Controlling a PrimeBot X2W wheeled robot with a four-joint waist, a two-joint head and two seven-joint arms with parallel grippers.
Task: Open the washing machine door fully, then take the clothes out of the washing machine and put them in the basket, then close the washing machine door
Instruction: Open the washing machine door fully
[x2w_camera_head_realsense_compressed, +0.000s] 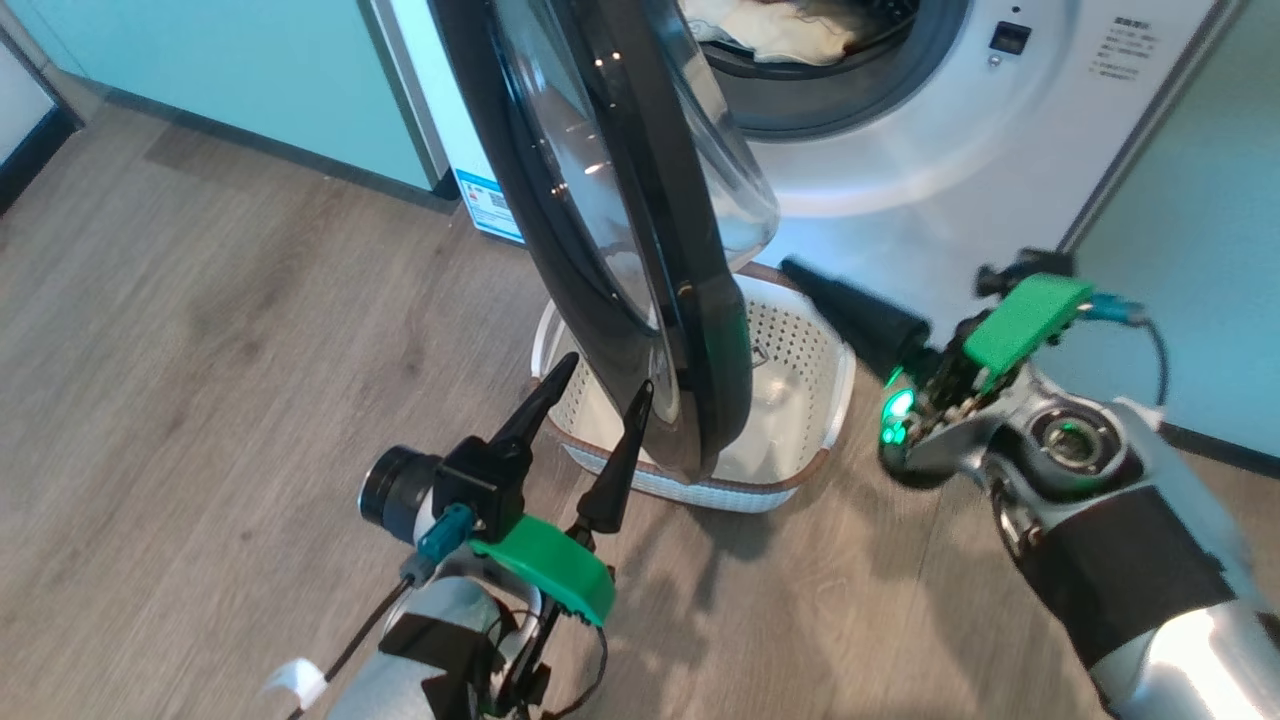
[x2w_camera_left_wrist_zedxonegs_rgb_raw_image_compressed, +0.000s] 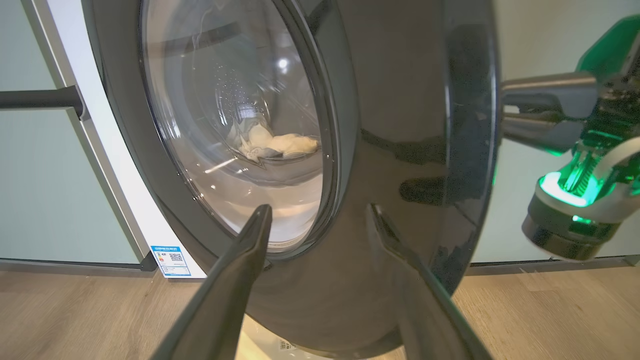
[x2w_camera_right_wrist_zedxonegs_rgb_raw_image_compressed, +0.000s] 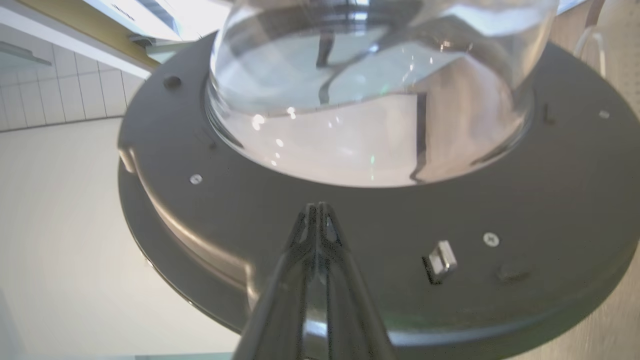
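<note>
Although the washing machine door (x2w_camera_head_realsense_compressed: 620, 200) stands partly open, edge-on above the basket (x2w_camera_head_realsense_compressed: 800, 340), I judge the first step unfinished. My left gripper (x2w_camera_head_realsense_compressed: 608, 373) is spread wide at the door's outer face, gripping nothing. My right gripper (x2w_camera_head_realsense_compressed: 805, 278) is pinched together, empty, pointing at the inner face. The clothes (x2w_camera_head_realsense_compressed: 780, 30) lie inside the washing machine (x2w_camera_head_realsense_compressed: 960, 150); unloading and closing are left to do.

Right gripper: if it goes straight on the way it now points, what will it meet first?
Most likely the dark inner ring of the washing machine door, beside its glass bowl; the shut right gripper points at it, though depth is unclear.
</note>
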